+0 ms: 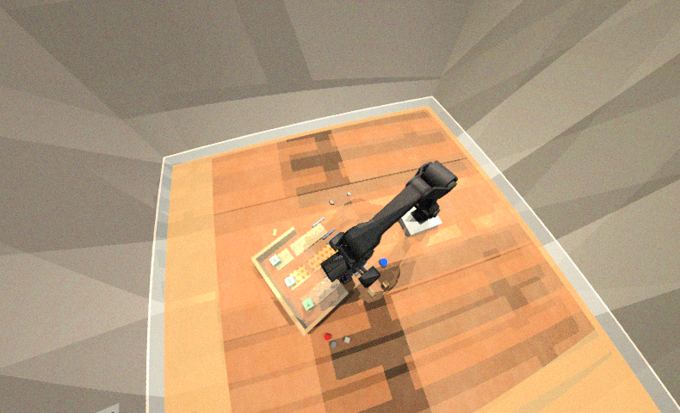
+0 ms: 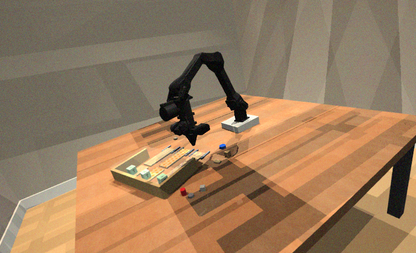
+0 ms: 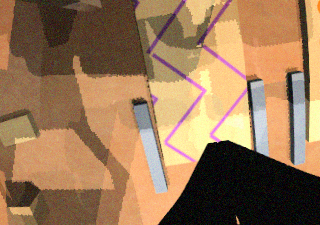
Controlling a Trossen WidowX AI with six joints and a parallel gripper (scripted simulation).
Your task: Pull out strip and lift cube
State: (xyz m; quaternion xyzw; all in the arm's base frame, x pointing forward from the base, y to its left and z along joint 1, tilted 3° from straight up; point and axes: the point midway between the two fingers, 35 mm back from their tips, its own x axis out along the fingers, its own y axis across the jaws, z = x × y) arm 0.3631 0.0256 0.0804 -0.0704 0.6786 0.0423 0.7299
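Labelled cube: you see three pale green cubes [image 2: 145, 173] at the walled end of the tray, one on each strip; each carries a dark mark too small to read, so you cannot tell which is the task's cube.
Strips: three lie side by side in the tray. The purple zigzag strip [image 3: 183, 59] is nearest the camera in the exterior view, the orange-dotted strip [image 2: 172, 158] is in the middle, and the plain strip [image 2: 156, 158] is farthest.
Pull tabs: grey bars [image 3: 150, 145] lie at the strips' open ends.
Tray [image 2: 178, 180]: a shallow wooden tray, open toward the arm's base.
Gripper [image 2: 192, 139]: fully closed on nothing, hovering above the tab ends.
Surroundings: on the table [image 2: 298, 163] you find a blue puck [image 2: 222, 146] near the tabs and a red cylinder [image 2: 182, 191] beside the tray.
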